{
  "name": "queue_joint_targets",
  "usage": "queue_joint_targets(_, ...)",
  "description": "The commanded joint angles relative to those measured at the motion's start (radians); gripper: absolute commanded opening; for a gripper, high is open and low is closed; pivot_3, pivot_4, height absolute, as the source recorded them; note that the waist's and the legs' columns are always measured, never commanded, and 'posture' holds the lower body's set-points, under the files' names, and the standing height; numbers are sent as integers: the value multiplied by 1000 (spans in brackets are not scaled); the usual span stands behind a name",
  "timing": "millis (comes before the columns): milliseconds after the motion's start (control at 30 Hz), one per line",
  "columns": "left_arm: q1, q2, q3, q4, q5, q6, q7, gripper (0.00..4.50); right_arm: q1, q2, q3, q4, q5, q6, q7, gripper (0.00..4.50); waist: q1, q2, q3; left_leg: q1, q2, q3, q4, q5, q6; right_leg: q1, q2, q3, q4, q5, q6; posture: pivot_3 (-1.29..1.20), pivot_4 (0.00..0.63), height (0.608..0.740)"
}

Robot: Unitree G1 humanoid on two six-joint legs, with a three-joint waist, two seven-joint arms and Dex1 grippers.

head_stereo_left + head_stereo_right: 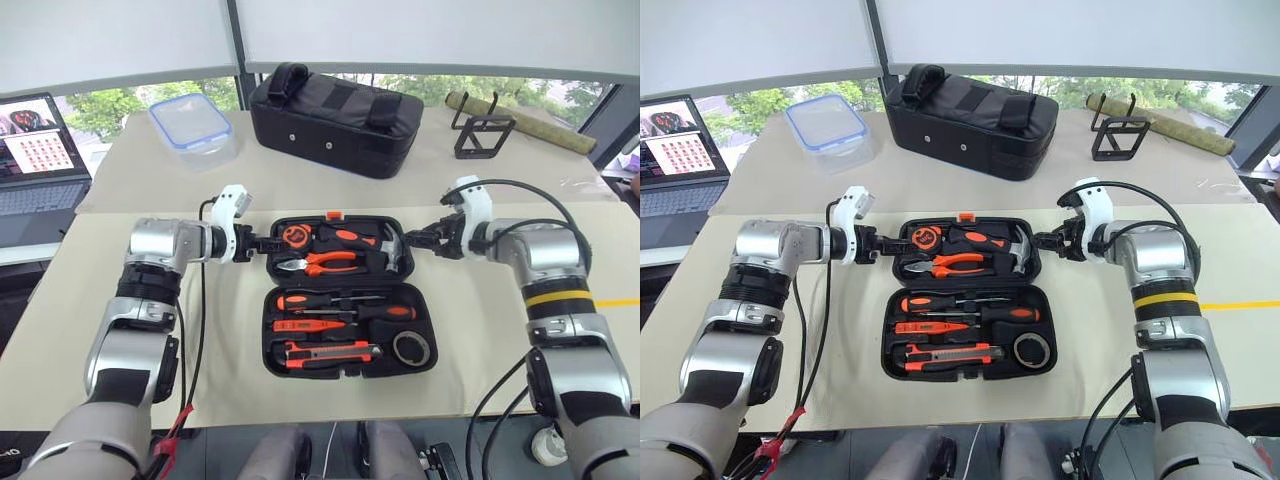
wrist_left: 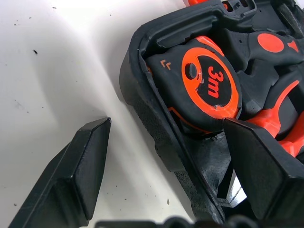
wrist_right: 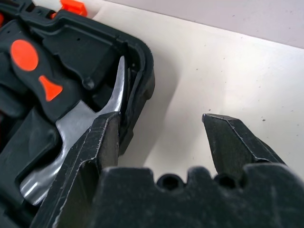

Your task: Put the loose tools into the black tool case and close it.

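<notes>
The black tool case (image 1: 349, 282) lies open on the table, orange latch (image 1: 333, 215) at its far edge. In its near half sit two black-and-orange screwdrivers (image 1: 340, 299) (image 1: 375, 312), an orange tester (image 1: 310, 325), the utility knife (image 1: 330, 352) and a tape roll (image 1: 411, 348). My left gripper (image 1: 268, 243) is open at the far half's left wall. The rim (image 2: 156, 118) runs between its fingers, one over the table, one over the tape measure (image 2: 209, 88). My right gripper (image 1: 412, 240) is open and straddles the right wall (image 3: 137, 90) beside the hammer head (image 3: 71, 128).
Pliers (image 1: 325, 263) and a hammer (image 1: 365, 238) fill the far half. Behind the case stand a black fabric bag (image 1: 335, 118), a clear box with a blue lid (image 1: 191, 122), a wire stand (image 1: 484, 133) and a rolled mat (image 1: 520, 120). A laptop (image 1: 35, 150) sits far left.
</notes>
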Motion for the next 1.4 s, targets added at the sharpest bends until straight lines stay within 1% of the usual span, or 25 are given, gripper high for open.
queue_joint_targets(33, 7, -8, -30, 3, 29, -12, 0, 2857, -26, 14, -4, 17, -17, -28, -20, 2109, 3, 0, 0, 1, 0, 0, 0, 0, 0, 1, 0, 1, 0, 0, 0, 0, 150, 715)
queue_joint_targets(100, 15, -6, -32, -5, 30, -9, -4, 2146, -26, 17, 3, 16, -20, -25, -13, 1441, 5, 1, 0, 4, 0, 0, 0, 0, 0, 4, 0, 2, 0, 0, 0, 0, 150, 715)
queue_joint_targets(133, 19, -4, -34, -12, 30, -7, -7, 1745, -24, 19, 4, 12, -20, -21, -11, 1038, 6, 1, 0, 5, 0, -1, 0, 0, 0, 4, 0, 3, 0, 0, 0, 0, 150, 715)
queue_joint_targets(200, 27, -2, -39, -25, 30, -5, -11, 1104, -20, 21, 9, -1, -19, -18, -3, 447, 8, 1, -1, 7, 0, -1, 0, 0, 0, 6, 0, 4, 0, 0, 0, 0, 150, 715)
queue_joint_targets(233, 30, -3, -39, -31, 29, -2, -12, 730, -19, 23, 12, -8, -18, -16, 0, 34, 8, 1, -1, 7, 0, -1, 0, 0, 0, 7, 0, 4, 0, 0, 0, 0, 150, 715)
queue_joint_targets(300, 34, -4, -38, -44, 25, 5, -13, 194, -22, 27, 13, -15, -17, -15, 3, 0, 9, 1, -1, 8, -1, -1, 0, 0, 0, 8, 0, 4, 0, 0, 0, 0, 150, 715)
queue_joint_targets(333, 36, -4, -37, -52, 23, 8, -15, 48, -27, 30, 9, -16, -14, -13, 2, 0, 9, 1, -1, 8, -1, -1, 0, 0, 0, 8, 0, 4, 0, 0, 0, 0, 150, 715)
queue_joint_targets(400, 41, -5, -33, -69, 18, 12, -16, 20, -35, 34, 2, -22, -7, -8, 2, 0, 9, 1, -1, 9, -1, -2, 0, 0, 0, 8, 0, 5, 0, 0, 0, 0, 150, 715)
queue_joint_targets(500, 22, -28, 20, -96, 1, -91, -4, 20, -101, 46, -24, -2, 6, -61, 6, 0, 7, 1, -1, 8, -1, -1, 0, 0, 0, 7, 0, 5, 0, 0, 0, 0, 150, 715)
queue_joint_targets(567, 2, -46, 47, -93, 2, -182, 2, 20, -143, 56, -35, 38, -6, -111, -17, 0, 6, 1, -1, 6, -1, -1, 0, 1, -1, 5, 0, 5, 0, 0, 0, 0, 150, 715)
queue_joint_targets(733, -64, -98, 116, -34, 3, -362, 54, 20, -230, 78, -69, 159, -36, -262, -97, 0, 3, 1, -1, -4, -2, -1, 0, 2, -3, -6, -2, 4, 2, 1, -1, 0, 150, 715)
queue_joint_targets(800, -71, -111, 123, -26, 10, -432, 51, 20, -241, 74, -68, 191, -65, -336, -130, 0, 0, 1, -1, -6, -1, -1, 0, 3, -4, -8, -3, 4, 5, 2, -2, 0, 150, 715)
queue_joint_targets(900, -50, -117, 113, -44, 20, -504, 33, 20, -219, 62, -52, 193, -108, -452, -146, 0, -7, 1, -1, -7, 0, -2, 0, 4, -4, -9, -3, 3, 4, 2, -2, 0, 150, 715)
queue_joint_targets(1000, 46, -105, 65, -130, 67, -651, 7, 20, -104, 49, -27, 63, -136, -551, -118, 0, -13, 1, -1, -12, 0, -2, 0, 4, -4, -14, -3, 3, 2, 2, -2, 0, 150, 715)
queue_joint_targets(1067, 106, -96, 40, -166, 118, -773, 24, 20, -21, 40, -8, -29, -161, -612, -117, 0, -16, 1, -1, -11, 0, -3, -1, 4, -4, -14, -3, 3, 2, 2, -2, 0, 150, 715)
queue_joint_targets(1133, 186, -96, 43, -225, 148, -846, 74, 20, 106, 30, 9, -152, -197, -704, -135, 0, -16, 1, -2, -11, 0, -3, -2, 3, -4, -15, -2, 2, 3, 2, -2, 0, 150, 715)
queue_joint_targets(1200, 253, -91, 42, -282, 172, -906, 102, 20, 194, 32, -5, -234, -203, -757, -156, 0, -16, 1, -3, -10, 0, -3, -2, 3, -4, -15, -1, 1, 3, 2, -2, 0, 150, 715)
queue_joint_targets(1267, 296, -90, 47, -340, 167, -911, 116, 20, 243, 36, -28, -273, -194, -773, -175, 0, -18, 1, -4, -8, 0, -3, -2, 3, -4, -13, -1, 1, 2, 2, -2, 0, 150, 715)
queue_joint_targets(1400, 366, -93, 74, -460, 131, -861, 153, 20, 334, 48, -94, -347, -141, -807, -191, 0, -10, 1, -4, 3, 0, -2, -2, 3, -4, -3, 1, 4, 0, 2, -2, 0, 150, 715)
